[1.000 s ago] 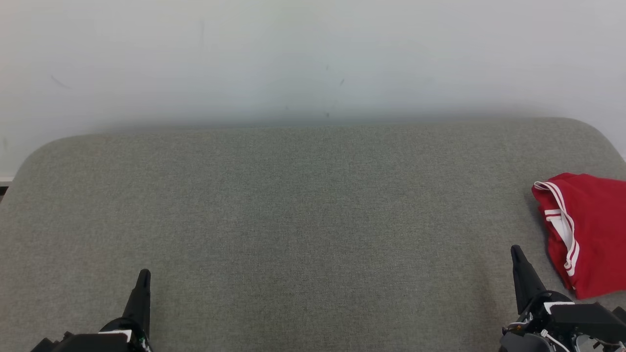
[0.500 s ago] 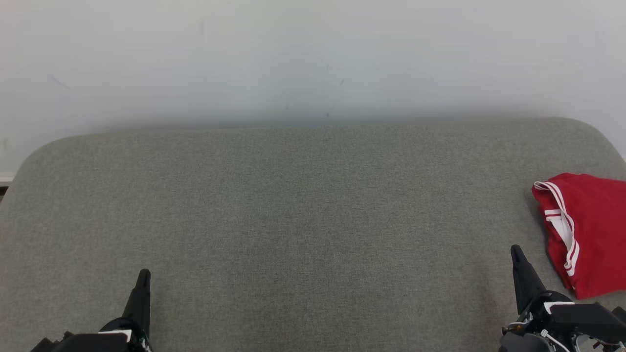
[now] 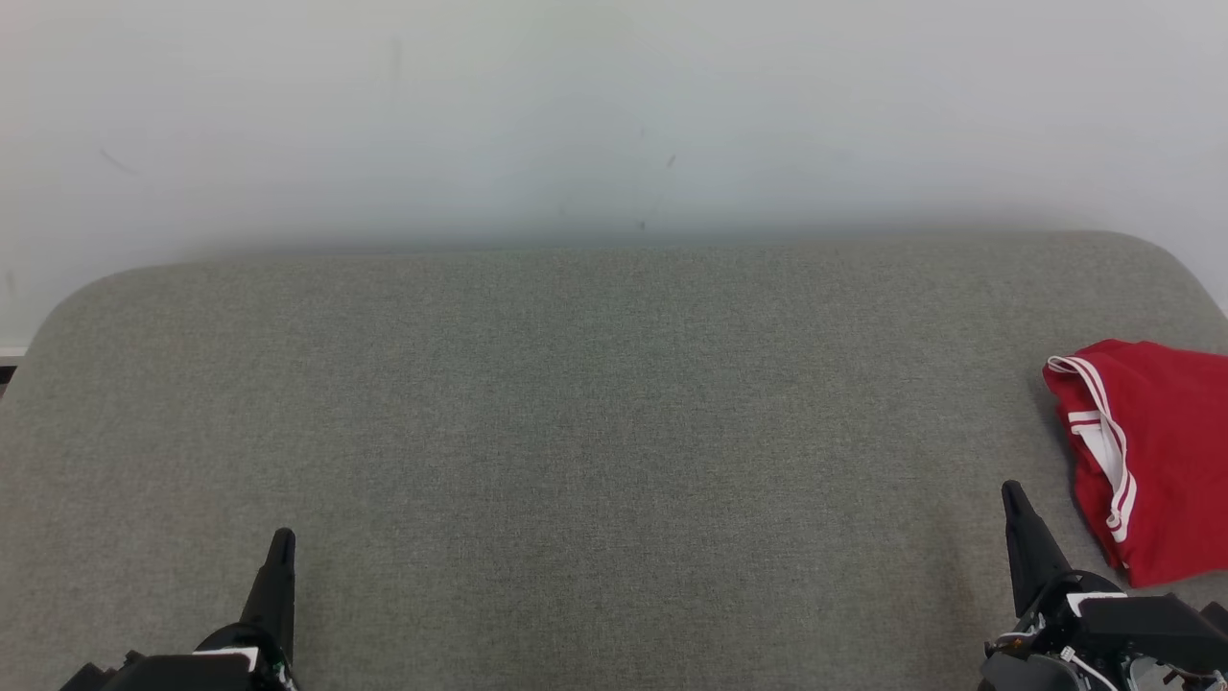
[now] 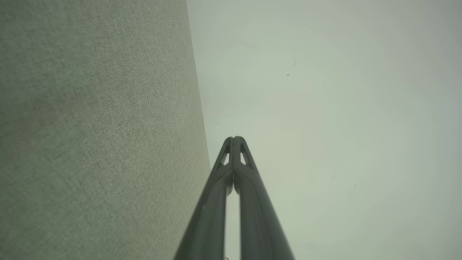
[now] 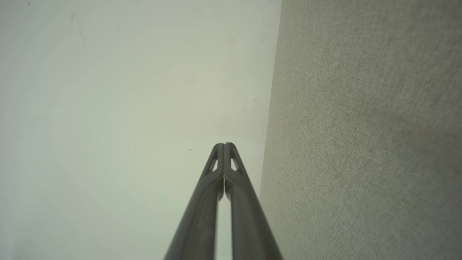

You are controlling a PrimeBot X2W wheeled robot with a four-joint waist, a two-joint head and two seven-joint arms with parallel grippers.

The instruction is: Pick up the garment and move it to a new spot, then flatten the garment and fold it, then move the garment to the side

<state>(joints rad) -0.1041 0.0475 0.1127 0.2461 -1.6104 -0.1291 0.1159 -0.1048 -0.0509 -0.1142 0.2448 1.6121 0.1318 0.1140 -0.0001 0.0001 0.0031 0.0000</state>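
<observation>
The garment is red with white stripes and lies folded at the far right of the grey fabric surface, partly cut off by the head view's right edge. My right gripper hovers low at the lower right, just left of the garment and apart from it, shut and empty. At the lower left, my left gripper is also shut with nothing in it. In the wrist views the left gripper and the right gripper have their tips pressed together, pointing toward the wall.
A pale wall rises directly behind the grey surface. The surface has rounded back corners, and its left edge drops off near the head view's left side.
</observation>
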